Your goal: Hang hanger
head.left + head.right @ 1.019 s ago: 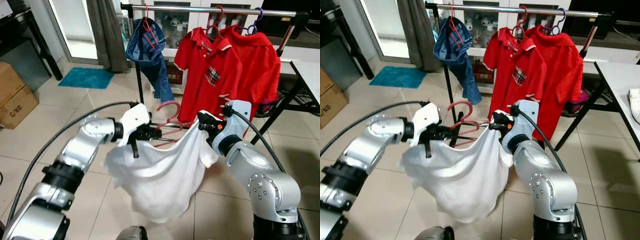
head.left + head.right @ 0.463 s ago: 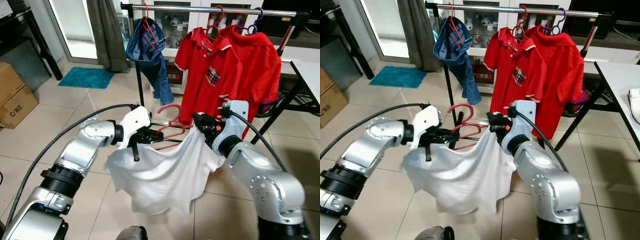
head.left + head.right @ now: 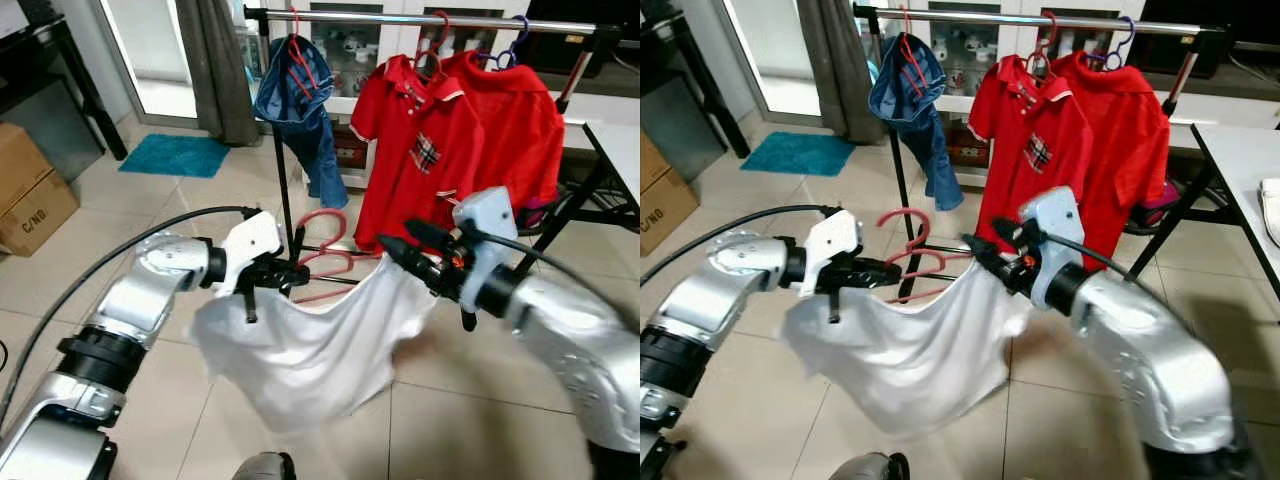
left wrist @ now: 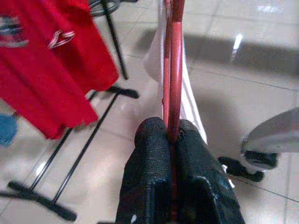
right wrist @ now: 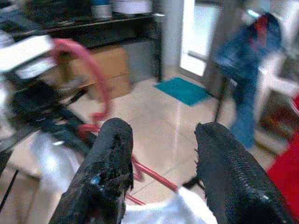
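Note:
A red wire hanger point(image 3: 328, 262) is held sideways by my left gripper point(image 3: 285, 272), which is shut on its wire point(image 4: 175, 70). A white shirt point(image 3: 310, 345) is draped over the hanger and sags below it. My right gripper point(image 3: 400, 243) is at the shirt's right shoulder. In the right wrist view its fingers point(image 5: 114, 154) stand apart, with the hanger point(image 5: 100, 88) and white cloth seen between them. Behind is the clothes rail point(image 3: 430, 18), carrying jeans point(image 3: 300, 100) and two red polo shirts point(image 3: 420, 150).
The rack's black upright point(image 3: 285, 190) and floor bars stand just behind the hanger. A white table point(image 3: 615, 140) is at the right, cardboard boxes point(image 3: 30, 200) at the left, a teal mat point(image 3: 175, 155) and a grey curtain point(image 3: 215, 70) beyond.
My right gripper has opened, let go of the shirt's shoulder and risen a little. The left gripper has shifted a little left with the hanger, and the shirt sags flatter.

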